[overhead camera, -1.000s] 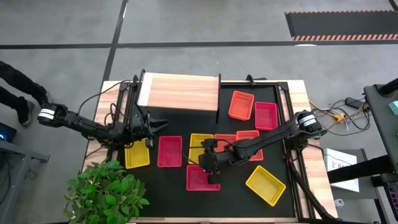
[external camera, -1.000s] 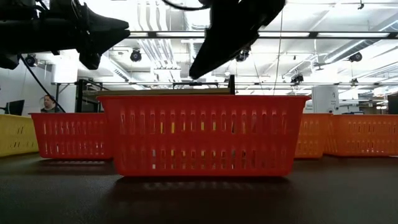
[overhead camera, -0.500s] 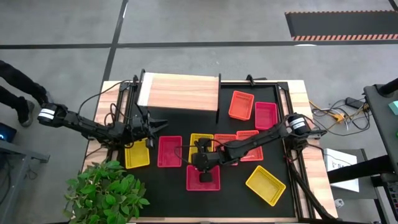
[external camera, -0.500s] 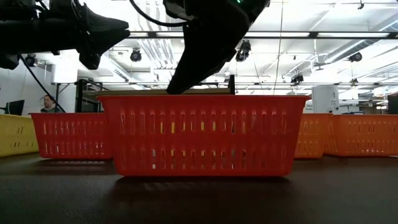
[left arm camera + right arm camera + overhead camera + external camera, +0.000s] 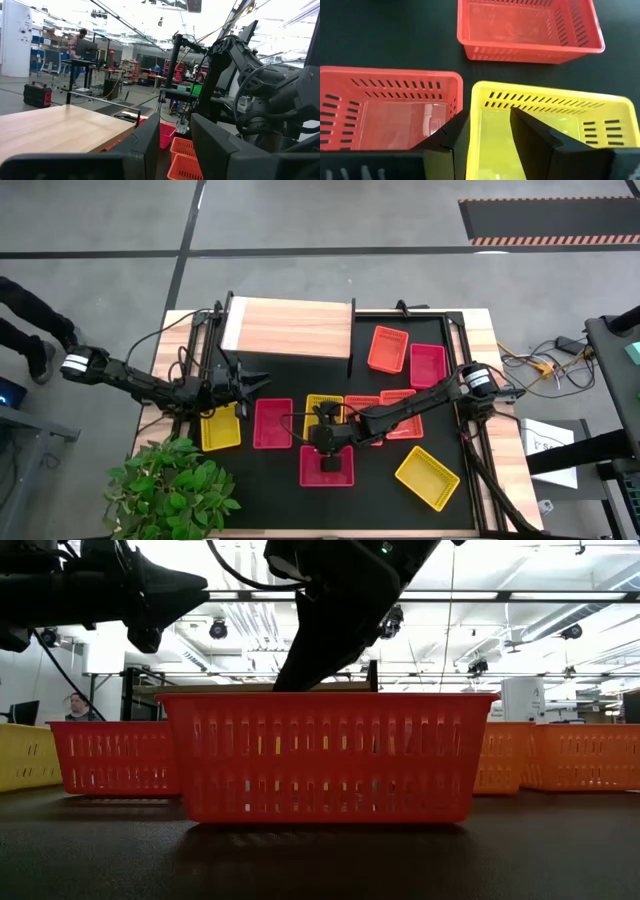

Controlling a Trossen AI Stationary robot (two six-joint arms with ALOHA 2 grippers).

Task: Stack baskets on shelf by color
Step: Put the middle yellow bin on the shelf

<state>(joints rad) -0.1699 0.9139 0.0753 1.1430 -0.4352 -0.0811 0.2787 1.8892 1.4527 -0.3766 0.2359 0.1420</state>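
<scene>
Several baskets lie on the black mat. My right gripper (image 5: 325,440) is open and reaches in from the right, low between a yellow basket (image 5: 322,414) and the near red basket (image 5: 326,468). In the right wrist view the right gripper (image 5: 489,122) has one finger over the yellow basket (image 5: 545,125) and the other by the red basket (image 5: 385,112). In the low view the near red basket (image 5: 325,755) hides its fingertips. My left gripper (image 5: 258,378) waits open in the air by the wooden shelf (image 5: 290,328). My right gripper comes slanting down from the table's right, its open fingers standing on either side of the yellow basket's near wall (image 5: 476,107). Whether either finger touches that wall or the red basket beside it, I cannot tell.
Another red basket (image 5: 272,423) lies left of the yellow one, red and orange ones (image 5: 385,415) right of it. Farther off are an orange basket (image 5: 388,348), a pink one (image 5: 427,365) and yellow ones (image 5: 427,477) (image 5: 220,428). A plant (image 5: 170,485) stands at the near left corner.
My right gripper has moved toward the table's left and gone down, from above the near red basket's right part to the gap between it and the yellow basket. In the low view it has sunk behind the red basket's rim. No basket has moved.
</scene>
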